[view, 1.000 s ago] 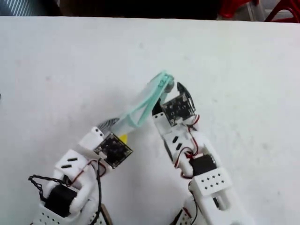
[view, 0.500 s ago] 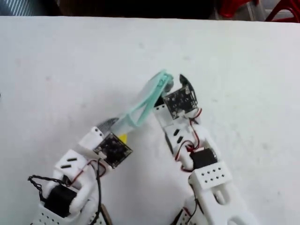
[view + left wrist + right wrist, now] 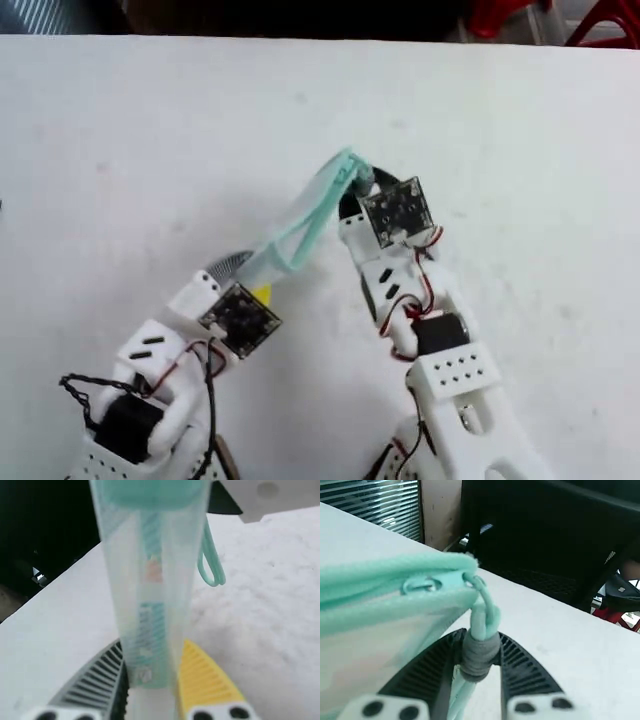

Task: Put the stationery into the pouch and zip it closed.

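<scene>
A translucent teal pouch (image 3: 300,225) hangs tilted above the table between both arms. My left gripper (image 3: 250,272) is shut on its lower end, the grey and yellow fingers pinching the pouch (image 3: 150,580) from both sides. Striped teal stationery (image 3: 152,625) shows through the pouch wall. A teal loop strap (image 3: 210,565) dangles off one side. At the upper end, my right gripper (image 3: 358,188) is shut on the grey zipper pull (image 3: 480,655), which hangs from the zipper slider at the corner of the pouch (image 3: 385,610). Black fingers (image 3: 522,667) flank the pull.
The white table (image 3: 150,130) spreads around both arms. Its far edge (image 3: 300,38) meets a dark room with chairs behind. Cables trail from the left arm near the front edge (image 3: 80,390).
The right arm's wrist has shifted right and slightly away, turning around the pouch's upper end. The pouch and the left arm have stayed in place.
</scene>
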Robot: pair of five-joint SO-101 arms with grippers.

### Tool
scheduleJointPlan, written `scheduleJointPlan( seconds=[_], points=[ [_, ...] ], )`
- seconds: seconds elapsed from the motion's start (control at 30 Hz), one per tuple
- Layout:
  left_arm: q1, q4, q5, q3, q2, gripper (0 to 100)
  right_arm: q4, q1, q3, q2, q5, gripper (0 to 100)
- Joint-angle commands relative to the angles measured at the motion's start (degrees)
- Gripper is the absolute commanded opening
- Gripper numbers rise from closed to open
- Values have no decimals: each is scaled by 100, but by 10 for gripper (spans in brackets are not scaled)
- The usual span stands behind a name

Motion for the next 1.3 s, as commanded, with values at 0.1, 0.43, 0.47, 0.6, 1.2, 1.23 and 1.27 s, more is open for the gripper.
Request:
scheduleJointPlan(
  seconds=[0.1,0.43,0.47,0.6,1.2,1.23,1.27],
  points=[
    [-4,-229,-62,-70,-48,21,989,110,-404,-1508,9,17],
    [207,-273,1099,-185,-48,21,3477,-154,-2541,-1833,18,17],
    [356,-273,1240,-246,-48,21,3697,-259,-2831,-1684,26,17],
    [1121,-273,1538,-360,-48,21,4558,-769,-3886,-831,220,17],
    [145,-484,2347,-229,-48,23,6809,-1367,-5846,400,264,17],
    [66,-492,2391,-229,-48,23,6870,-1367,-5846,295,264,17],
    [-4,-536,2418,-229,-48,23,6941,-1411,-5846,163,264,17]
  ],
)
